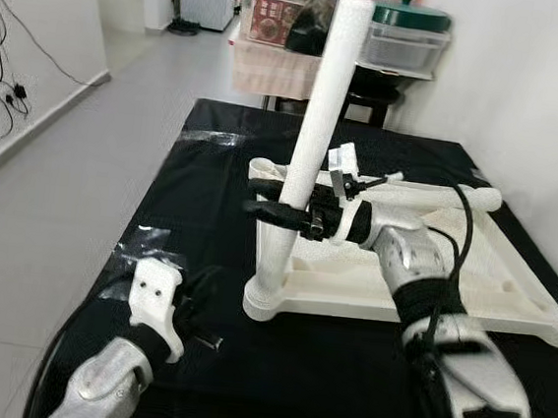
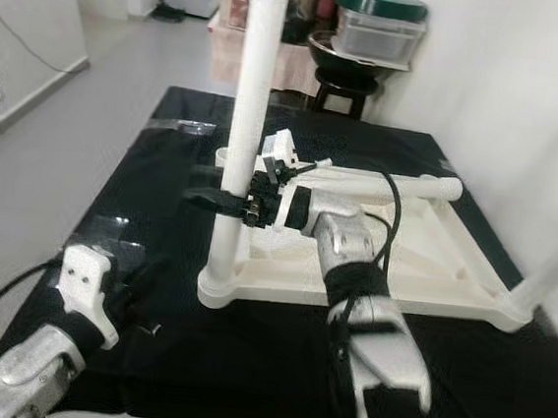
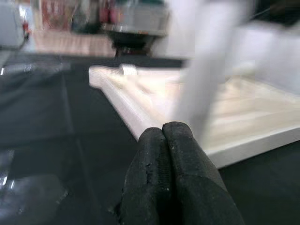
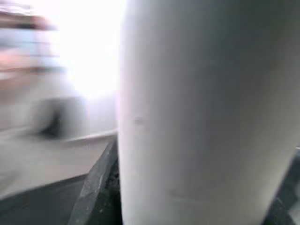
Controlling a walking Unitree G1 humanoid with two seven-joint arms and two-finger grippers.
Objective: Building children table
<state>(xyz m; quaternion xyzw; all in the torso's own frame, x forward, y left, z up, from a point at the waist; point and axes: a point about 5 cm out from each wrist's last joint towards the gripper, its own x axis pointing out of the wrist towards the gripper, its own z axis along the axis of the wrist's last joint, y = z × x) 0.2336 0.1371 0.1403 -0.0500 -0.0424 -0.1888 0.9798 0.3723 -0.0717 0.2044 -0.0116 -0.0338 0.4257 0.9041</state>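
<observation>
Nearest, at about 7 o'clock, the left gripper hovers low over the black cloth, its two fingers pressed together on nothing, well apart from the work. Beyond it, at centre, the upturned white tabletop lies on the cloth (a second leg lies across it). The right gripper clamps the upright white leg standing in the tabletop's near-left corner. Far off, at 1 o'clock, a green-lidded clear container sits; contents indiscernible.

Right fingers mostly hidden behind blurred leg.
</observation>
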